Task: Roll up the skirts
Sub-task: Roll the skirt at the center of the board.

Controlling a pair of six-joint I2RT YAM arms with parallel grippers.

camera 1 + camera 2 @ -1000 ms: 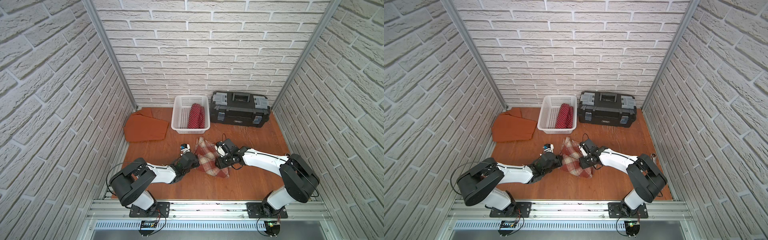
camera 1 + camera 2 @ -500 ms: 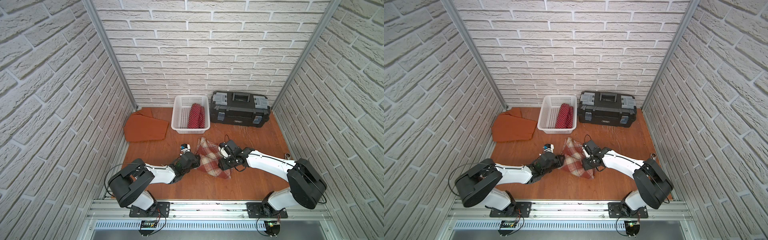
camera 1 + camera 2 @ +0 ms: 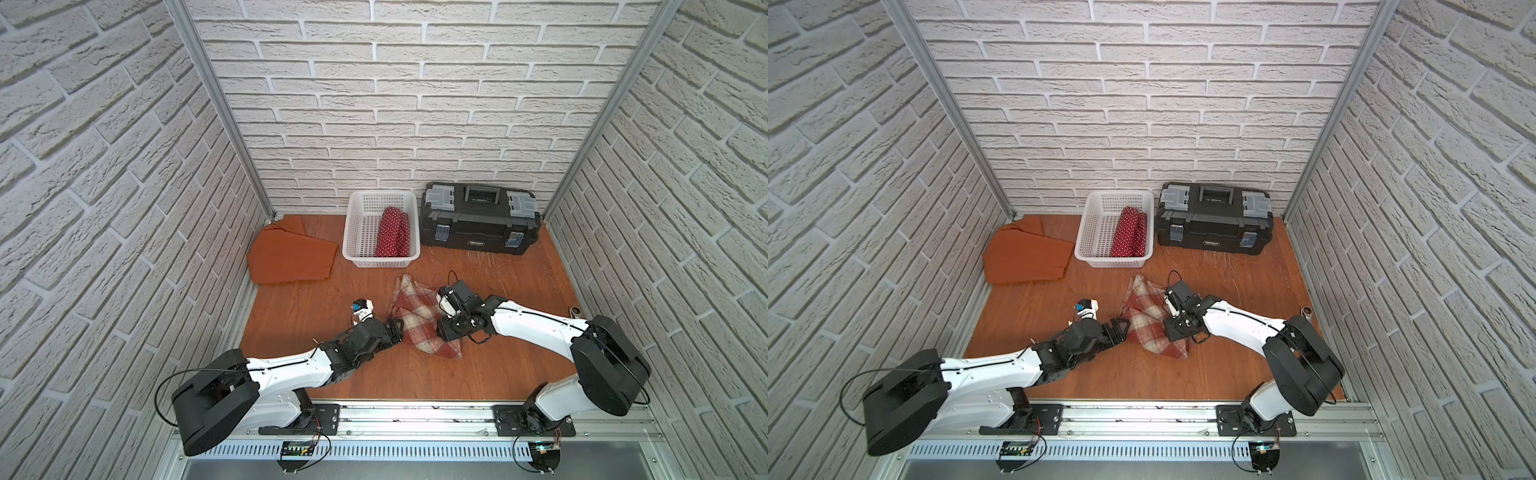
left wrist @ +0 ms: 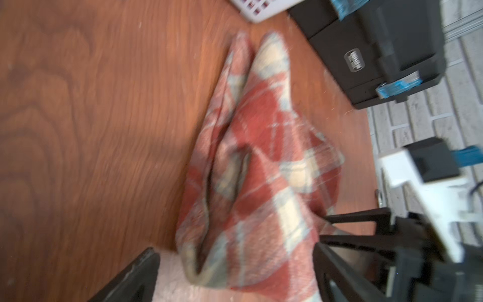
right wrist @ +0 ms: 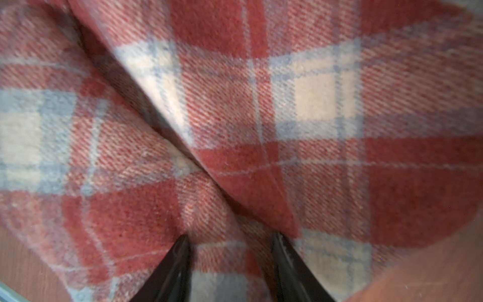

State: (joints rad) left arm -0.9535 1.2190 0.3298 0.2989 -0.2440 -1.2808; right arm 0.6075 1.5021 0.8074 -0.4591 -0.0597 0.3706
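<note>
Plaid cloth is nearest to the work. The plaid skirt (image 3: 415,316) lies on the wooden table (image 3: 498,365) in front of the white basket (image 3: 377,262), on the side toward the arm bases and a little to the robot's right. It is neither flat nor rolled: we see loose folds, with a narrow pointed end toward the basket and a wider end away from it.

The right gripper (image 5: 231,238) stands on the part of this skirt that is farther from the basket. In the right wrist view a raised fold of the plaid cloth lies between its two dark fingers, but they stand apart, so it does not grip the skirt yet. The left gripper (image 4: 235,248) is at the skirt's edge on the robot's left. Its jaws stand wide apart, and one end of the cloth lies between them without being clamped. This view is blurred.

The polka-dot skirt (image 3: 392,232) is a rolled bundle inside the basket, along the wall on the robot's right. The orange skirt (image 3: 291,257) lies flat just beside the basket on the robot's left; we cannot tell if they touch. The black toolbox (image 3: 478,220) stands just beside the basket on the robot's right.
</note>
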